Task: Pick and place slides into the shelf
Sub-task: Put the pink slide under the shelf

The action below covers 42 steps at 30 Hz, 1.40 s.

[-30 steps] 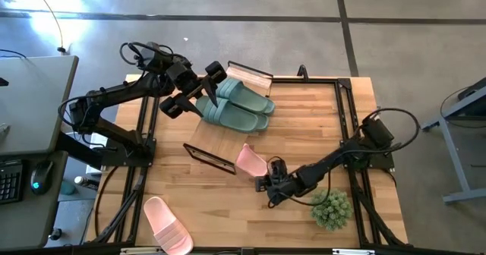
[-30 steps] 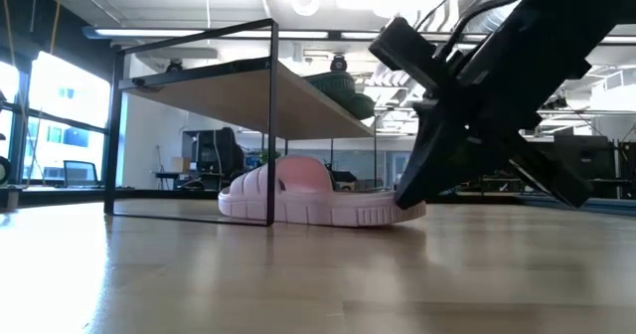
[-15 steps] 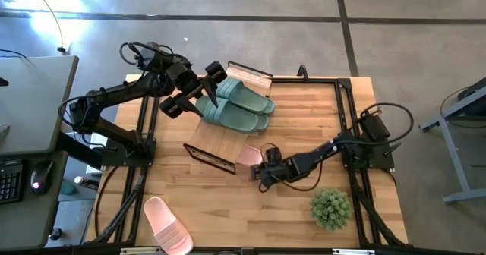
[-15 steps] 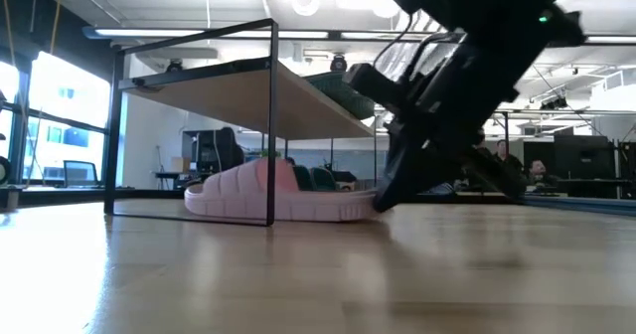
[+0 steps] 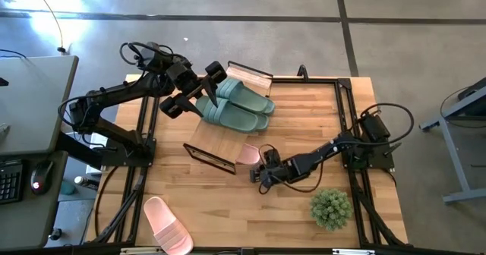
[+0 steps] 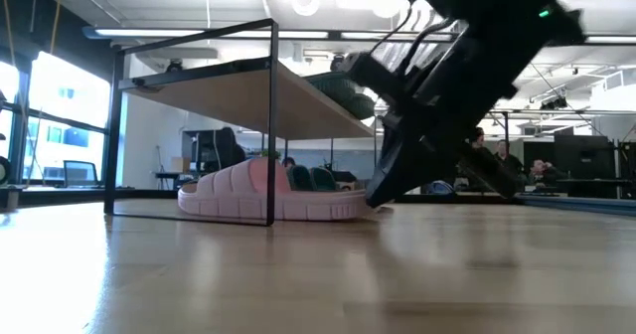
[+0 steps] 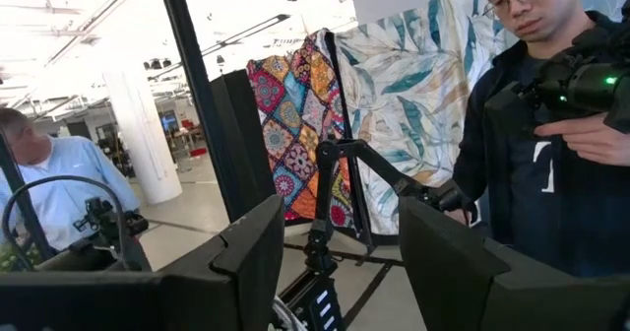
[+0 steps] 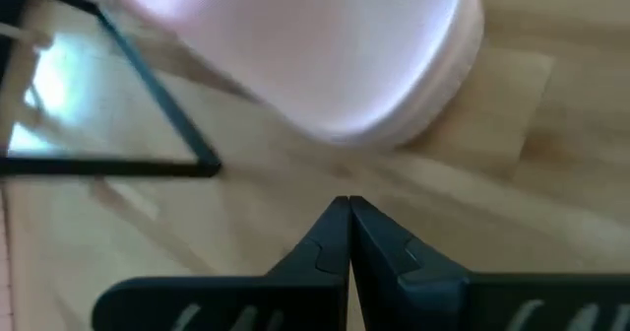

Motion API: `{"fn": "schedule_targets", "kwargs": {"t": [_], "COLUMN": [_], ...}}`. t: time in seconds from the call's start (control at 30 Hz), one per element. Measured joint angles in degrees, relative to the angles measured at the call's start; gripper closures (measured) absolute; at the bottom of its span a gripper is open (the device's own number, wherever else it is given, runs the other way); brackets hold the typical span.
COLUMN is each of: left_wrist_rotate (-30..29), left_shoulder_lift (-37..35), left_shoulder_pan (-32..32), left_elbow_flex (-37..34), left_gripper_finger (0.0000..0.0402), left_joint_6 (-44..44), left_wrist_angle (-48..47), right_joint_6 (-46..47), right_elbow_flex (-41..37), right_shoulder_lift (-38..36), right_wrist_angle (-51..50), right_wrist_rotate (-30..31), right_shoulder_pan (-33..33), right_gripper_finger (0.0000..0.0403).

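Pink slide (image 5: 248, 154) flat, heel toward right claw (image 5: 260, 175)

The high view looks straight down on the table (image 5: 304, 118), the low view looks level across it, and both share the shelf (image 5: 220, 137) with the close right wrist view.

- I see two sage green slides (image 5: 234, 103) on the shelf (image 5: 220, 137), whose plank top is light bamboo wood and whose wire frame is thin and black.
- One pale pink slide (image 5: 247, 153) sits under the shelf; a second pale pink slide (image 5: 167, 225) lies near the desk's (image 5: 304, 118) front left corner.
- My desk is light, striped wood.
- The potted plant (image 5: 331, 208) is green.
- Both arms look dark; the right pincer (image 8: 348, 213) is black.
- In the left wrist view I see a multicoloured patchwork cloth (image 7: 291, 129) and a leaf-print cloth (image 7: 413, 95) in teal and cream.
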Motion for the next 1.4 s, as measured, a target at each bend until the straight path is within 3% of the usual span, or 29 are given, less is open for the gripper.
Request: {"fn": "schedule_targets", "kwargs": {"t": [0.23, 0.33, 0.57, 0.77, 0.97, 1.13, 1.4], "left_wrist_rotate": [0.09, 0.22, 0.39, 0.39, 0.39, 0.39, 0.17], "left_shoulder_lift": [0.00, 0.00, 0.00, 0.00, 0.00, 0.00, 0.00], "left_shoulder_pan": [0.00, 0.00, 0.00, 0.00, 0.00, 0.00, 0.00], "left_elbow_flex": [0.00, 0.00, 0.00, 0.00, 0.00, 0.00, 0.00], "left_gripper_finger": [0.0220, 0.0220, 0.0220, 0.0220, 0.0220, 0.0220, 0.0220], "left_joint_6": [0.01, 0.02, 0.07, 0.07, 0.07, 0.07, 0.04], "left_wrist_angle": [0.00, 0.00, 0.01, 0.01, 0.00, 0.00, 0.01], "right_joint_6": [8.49, 9.92, 6.74, 3.42, 4.55, -3.63, -9.37], "right_elbow_flex": [0.11, -0.57, -7.68, -14.31, -16.95, -16.77, -14.30], "right_shoulder_lift": [-2.28, -2.29, -2.69, -3.07, -3.41, -3.23, -2.81], "right_wrist_angle": [-12.17, -14.39, -2.30, 14.85, 17.32, 23.16, 22.85], "right_wrist_rotate": [7.36, 7.27, 6.90, 6.49, 7.60, 2.27, -4.95], "right_shoulder_pan": [2.99, 1.33, -3.43, -6.23, -9.27, -13.09, -16.35], "right_gripper_finger": [0.0403, 0.0403, 0.0403, 0.0403, 0.0403, 0.0403, 0.0403]}}
